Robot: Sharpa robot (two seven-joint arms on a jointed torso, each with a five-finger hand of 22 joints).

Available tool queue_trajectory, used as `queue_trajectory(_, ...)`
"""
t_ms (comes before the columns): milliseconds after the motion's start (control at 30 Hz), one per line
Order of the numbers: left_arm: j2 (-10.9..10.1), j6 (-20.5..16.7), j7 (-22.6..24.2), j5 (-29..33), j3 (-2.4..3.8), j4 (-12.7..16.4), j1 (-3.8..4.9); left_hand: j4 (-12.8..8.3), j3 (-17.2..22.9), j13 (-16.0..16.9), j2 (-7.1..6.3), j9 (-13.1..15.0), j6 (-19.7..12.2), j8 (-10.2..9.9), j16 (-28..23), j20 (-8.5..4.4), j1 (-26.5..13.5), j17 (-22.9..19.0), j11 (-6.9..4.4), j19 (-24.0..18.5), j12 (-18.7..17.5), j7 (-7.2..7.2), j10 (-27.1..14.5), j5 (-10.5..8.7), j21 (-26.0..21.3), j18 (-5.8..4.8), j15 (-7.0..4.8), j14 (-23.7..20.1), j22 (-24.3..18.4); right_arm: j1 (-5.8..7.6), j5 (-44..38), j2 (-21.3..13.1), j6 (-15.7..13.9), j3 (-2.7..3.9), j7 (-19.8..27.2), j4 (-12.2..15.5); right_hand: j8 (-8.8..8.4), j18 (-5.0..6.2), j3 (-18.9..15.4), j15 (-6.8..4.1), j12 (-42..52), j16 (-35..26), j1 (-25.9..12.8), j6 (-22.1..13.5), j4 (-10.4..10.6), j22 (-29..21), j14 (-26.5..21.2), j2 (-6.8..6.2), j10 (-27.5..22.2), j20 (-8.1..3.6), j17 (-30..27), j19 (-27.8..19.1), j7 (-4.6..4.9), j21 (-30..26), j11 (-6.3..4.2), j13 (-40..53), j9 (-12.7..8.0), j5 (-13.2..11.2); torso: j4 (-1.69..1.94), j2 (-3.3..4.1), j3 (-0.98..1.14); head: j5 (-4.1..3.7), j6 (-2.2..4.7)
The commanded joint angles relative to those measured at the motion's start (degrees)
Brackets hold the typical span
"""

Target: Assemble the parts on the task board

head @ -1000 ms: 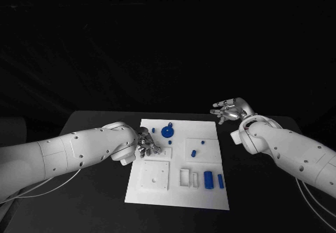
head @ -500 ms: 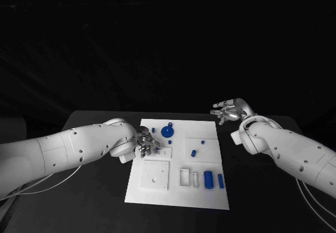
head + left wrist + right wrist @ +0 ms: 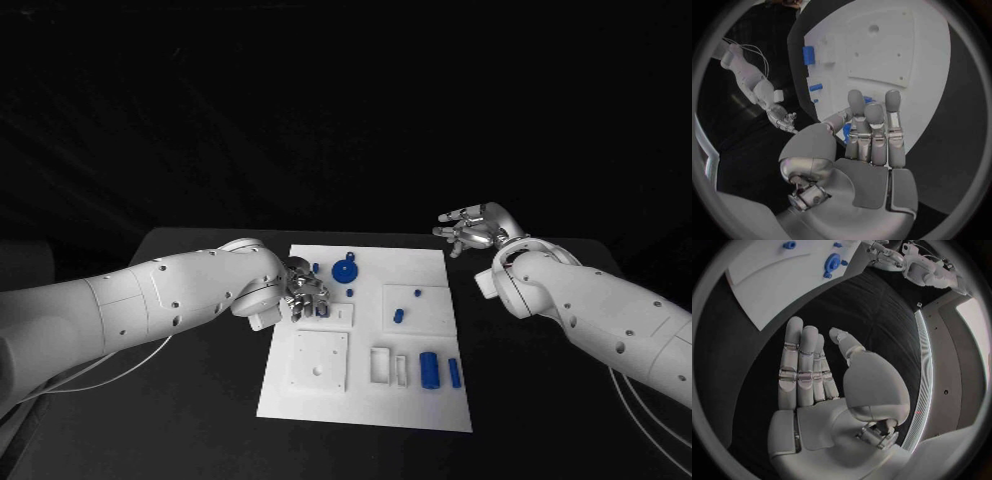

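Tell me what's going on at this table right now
A two-armed robot is assembling small blue parts on a white task board. Its left hand hovers over the board's left side, near a round blue part, fingers extended and holding nothing. The right hand is off the board past its far right corner, open and empty above the black table. Two blue cylinders lie at the board's near right.

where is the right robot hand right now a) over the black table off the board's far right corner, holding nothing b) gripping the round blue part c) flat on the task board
a: the right robot hand sits beyond the task board, fingers apart and empty in its wrist view.
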Motion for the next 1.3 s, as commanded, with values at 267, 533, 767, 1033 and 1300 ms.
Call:
queue_trajectory(267, -1.07, 0.09, 0.83, -2.28, 0.06, 1.27, 0.15, -4.33, 4.57, -0.21, -1.08, -0.04, 0.86, -1.16, -0.01, -0.01, 0.39, -0.40, -0.21, -0.31, 0.00, -0.07, 0.00, -0.42, 0.47, 0.68, -0.01, 0.33, 1.03, -0.04, -0.11, -0.17, 1.38, 0.02, 0.20, 0.67, -0.18, 0.36, 0.38, 0.17, 0.21, -0.28, -0.10, -0.42, 0.00, 0.07, 0.15, -0.06, -0.27, 0.34, 0.05, 0.99, 0.11, 0.39, 0.15, -0.02, -0.06, -0.06, 0.12, -0.07, -0.06, -0.23, 0.16)
queue_trajectory(533, -2.87, -2.35, 2.16, -1.37, 0.25, 3.41, 0.44, -1.50, 0.55, -0.57, -3.44, -4.53, 0.62, -2.39, -0.61, -0.09, 2.93, -0.73, -0.43, 0.28, -0.55, -0.12, 0.05, -4.59, -0.98, 0.03, -0.03, 0.55, 0.50, -0.11, -1.00, -0.45, 2.21, 0.02, 0.29, 1.43, -0.17, 0.40, 0.64, 0.12, 0.31, -0.15, -0.01, -0.25, -0.29, 0.19, 0.34, 0.05, -0.13, 0.28, 0.11, 1.11, 0.09, 0.58, 0.09, 0.03, -0.05, -0.24, 0.18, -0.07, -0.11, -0.23, 0.17)
queue_trajectory(767, -4.97, -4.58, 3.32, -1.17, 0.86, 5.65, 0.83, 3.34, -12.69, -1.41, -5.37, -15.72, -0.31, -2.67, -2.01, 0.02, 9.67, -1.87, -0.05, 0.79, -1.96, 0.06, -1.07, -8.04, -3.36, -0.60, 0.24, 0.47, -0.70, -0.31, -2.57, -0.93, 2.76, 0.02, 0.39, 2.33, -0.19, 0.46, 1.15, -0.08, 0.78, 0.46, -0.03, 0.22, -1.05, 0.80, 0.81, 0.18, 0.18, 0.09, 0.59, 1.45, -0.01, 1.33, -0.06, 0.46, -0.07, -0.43, 0.19, -0.11, -0.11, -0.06, 0.25)
queue_trajectory(1033, -7.75, -7.14, 5.00, -1.15, 0.99, 7.89, 1.01, 2.05, -18.42, -5.10, -4.25, -27.04, -0.29, -2.65, -5.38, 0.59, 19.57, -4.14, 1.25, 0.74, -7.88, 2.12, -2.75, -3.42, -6.35, -0.21, 1.07, -0.45, -2.08, -0.73, -7.91, -1.45, 4.78, 0.02, 0.33, 4.79, -0.20, 0.53, 2.72, -0.75, 3.56, 3.37, 0.08, 2.85, -3.25, 4.12, 2.30, 0.85, 0.82, -0.58, 3.37, 1.94, -0.59, 4.65, -0.62, 3.46, -0.03, -2.04, 0.17, -0.07, -0.17, 0.24, 0.38)
queue_trajectory(1300, -9.72, -9.79, 7.20, -0.79, 0.88, 8.74, 1.02, -0.89, -18.11, -10.89, -2.82, -39.32, -0.38, -2.62, -9.52, 1.97, 20.38, -6.17, 2.48, -1.29, -16.12, 3.96, -3.71, -0.94, -8.03, 1.21, 2.36, -1.96, -0.81, -1.15, -18.51, -1.29, 8.67, 0.02, -1.79, 9.15, -0.24, 0.20, 9.01, -1.34, 8.67, 11.28, -0.01, 5.62, -5.29, 12.89, 2.04, 1.40, 1.04, -1.34, 9.65, 0.82, -1.20, 12.17, -1.13, 11.36, -0.07, -4.99, 0.19, -0.06, -0.24, 0.66, 0.40)
